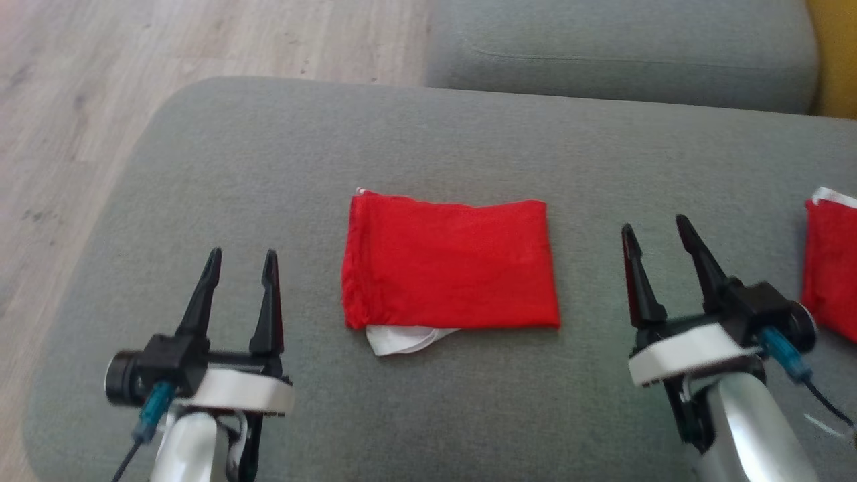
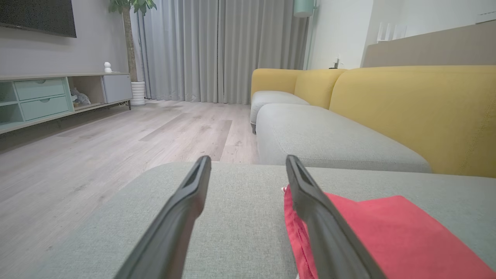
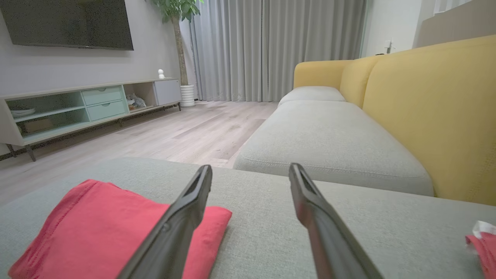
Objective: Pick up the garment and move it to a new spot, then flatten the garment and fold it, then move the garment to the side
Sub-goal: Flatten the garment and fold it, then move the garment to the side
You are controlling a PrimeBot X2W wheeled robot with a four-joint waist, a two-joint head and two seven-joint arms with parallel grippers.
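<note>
A red garment (image 1: 450, 264) lies folded into a flat rectangle in the middle of the grey cushion (image 1: 469, 147), with a white band poking out under its near edge. My left gripper (image 1: 241, 261) hovers open to its left, nothing between the fingers. On the other side my right gripper (image 1: 657, 231) is open too and holds nothing. In the left wrist view the garment (image 2: 387, 232) lies just right of the gripper (image 2: 248, 162). In the right wrist view the garment (image 3: 100, 228) sits to the left of the gripper (image 3: 250, 172).
A second red garment (image 1: 830, 268) with white trim lies at the cushion's right edge, also seen as a red corner (image 3: 482, 244). Beyond are another grey seat cushion (image 1: 622, 50), a yellow backrest (image 2: 418, 112) and wood floor (image 1: 134, 80) to the left.
</note>
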